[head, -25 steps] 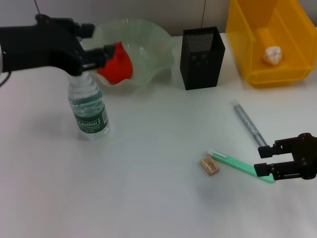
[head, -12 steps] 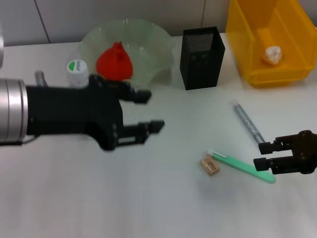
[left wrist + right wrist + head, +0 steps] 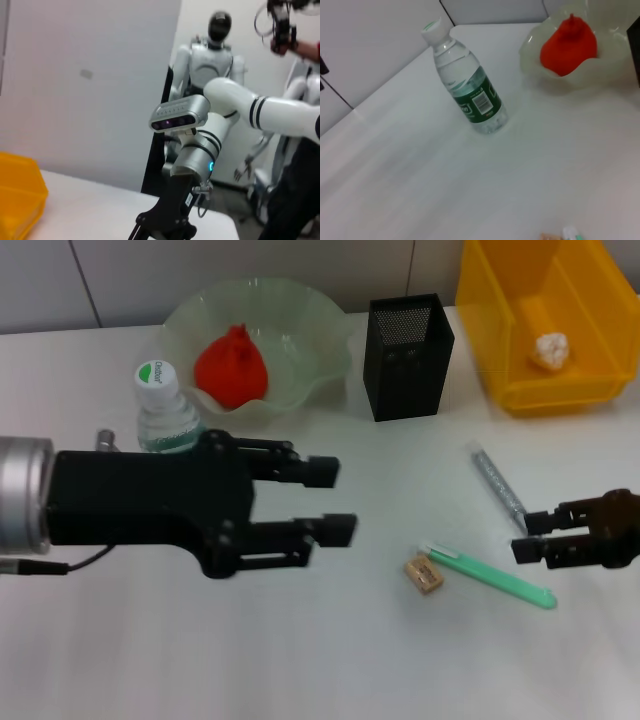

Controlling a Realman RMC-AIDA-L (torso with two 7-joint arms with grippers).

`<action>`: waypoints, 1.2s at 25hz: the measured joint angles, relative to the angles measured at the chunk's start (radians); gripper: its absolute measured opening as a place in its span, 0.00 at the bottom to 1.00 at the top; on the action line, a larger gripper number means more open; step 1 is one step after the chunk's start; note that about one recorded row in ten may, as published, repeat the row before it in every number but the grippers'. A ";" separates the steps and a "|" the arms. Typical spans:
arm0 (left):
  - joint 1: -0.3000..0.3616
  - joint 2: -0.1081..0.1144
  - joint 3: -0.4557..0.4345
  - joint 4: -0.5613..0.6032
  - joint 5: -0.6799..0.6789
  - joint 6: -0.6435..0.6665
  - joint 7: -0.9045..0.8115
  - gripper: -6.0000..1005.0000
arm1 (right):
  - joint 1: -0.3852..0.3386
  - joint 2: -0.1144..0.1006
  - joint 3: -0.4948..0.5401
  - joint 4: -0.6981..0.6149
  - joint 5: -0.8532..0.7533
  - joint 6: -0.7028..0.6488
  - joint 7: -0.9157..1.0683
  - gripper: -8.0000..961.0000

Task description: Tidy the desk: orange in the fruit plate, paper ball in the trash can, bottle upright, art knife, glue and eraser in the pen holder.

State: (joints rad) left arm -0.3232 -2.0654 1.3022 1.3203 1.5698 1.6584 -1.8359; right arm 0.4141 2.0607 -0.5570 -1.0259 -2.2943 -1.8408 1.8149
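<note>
1. Since a second ago the left gripper (image 3: 332,502) has moved away from the bottle and swung out over the middle of the white, smooth bench (image 3: 300,660); its black fingers (image 3: 322,471) are spread wide and hold nothing.
2. Nearest lie the tiny tan rectangular eraser (image 3: 423,574) and, just beside it, the slim mint-green art knife (image 3: 492,576).
3. At the right edge, the right gripper (image 3: 521,535) hovers over the glue stick's near end, its fingers a little apart and empty.
4. The thin grey speckled glue stick (image 3: 498,486) lies near it on the bench.
5. The small clear plastic water bottle (image 3: 467,92) with its green label stands upright behind the left arm, its green-and-white cap (image 3: 156,376) on.
6. Behind it, the pale green translucent glass fruit plate (image 3: 315,340) with a wavy rim holds the wrinkled, pointed red-orange orange (image 3: 231,367).
7. The square black metal-mesh pen holder (image 3: 407,357) stands beside the plate.
8. Farthest right, the bright yellow plastic trash can (image 3: 500,300) contains the crumpled white paper ball (image 3: 551,351).
</note>
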 joint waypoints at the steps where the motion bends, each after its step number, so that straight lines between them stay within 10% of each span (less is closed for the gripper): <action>1: 0.000 0.000 0.000 0.000 0.000 0.000 0.000 0.54 | 0.004 -0.002 0.000 -0.007 0.000 0.000 0.011 0.65; 11: -0.037 -0.002 -0.075 -0.148 -0.019 -0.013 0.158 0.62 | 0.061 -0.019 -0.017 -0.180 -0.007 -0.011 0.279 0.65; 17: -0.062 -0.004 -0.078 -0.224 -0.030 -0.032 0.216 0.78 | 0.148 -0.031 -0.203 -0.182 -0.088 0.016 0.469 0.65; 30: -0.071 -0.003 -0.071 -0.221 -0.035 -0.013 0.228 0.78 | 0.342 -0.011 -0.513 -0.123 -0.313 0.024 0.612 0.65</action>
State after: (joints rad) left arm -0.3941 -2.0686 1.2310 1.0990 1.5350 1.6457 -1.6075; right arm 0.7564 2.0493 -1.0695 -1.1491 -2.6072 -1.8173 2.4273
